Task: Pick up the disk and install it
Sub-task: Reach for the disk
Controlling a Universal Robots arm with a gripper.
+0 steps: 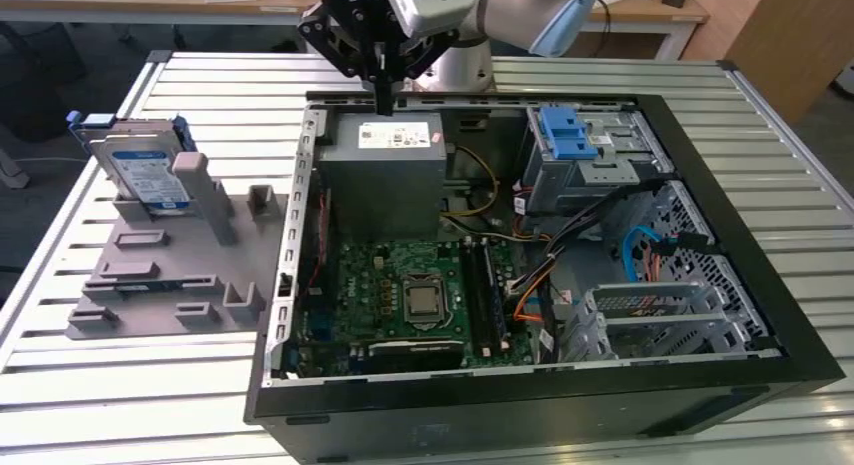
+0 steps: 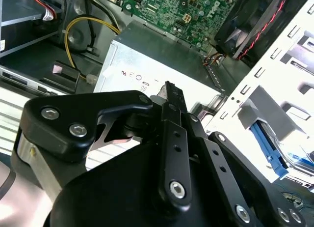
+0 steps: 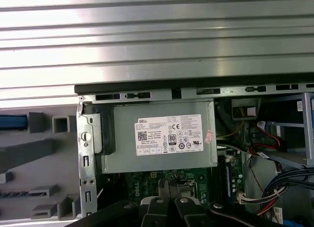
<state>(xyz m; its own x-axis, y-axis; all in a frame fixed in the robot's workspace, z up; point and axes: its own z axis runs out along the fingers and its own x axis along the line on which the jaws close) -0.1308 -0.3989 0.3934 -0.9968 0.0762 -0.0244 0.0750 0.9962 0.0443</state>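
The fingers (image 2: 172,119) are pressed together at their tips with nothing between them. In the exterior view the gripper (image 1: 384,103) hangs tip-down over the far edge of the open case (image 1: 747,275), just above the grey box (image 1: 387,160) with the white sticker. In both wrist views that box lies directly beyond the tips, with the green board (image 3: 147,185) next to it.

The disk (image 1: 144,170) is well apart from the fingers. It stands nearly upright, leaning slightly, in the grey stand (image 1: 147,275) on the slatted table (image 1: 200,75), outside the case on the exterior view's left, its blue-and-white label facing the camera. The case wall lies between the disk and the gripper.

On the exterior view's right, inside the case, sits the silver cage (image 1: 587,150) with a blue latch on top.
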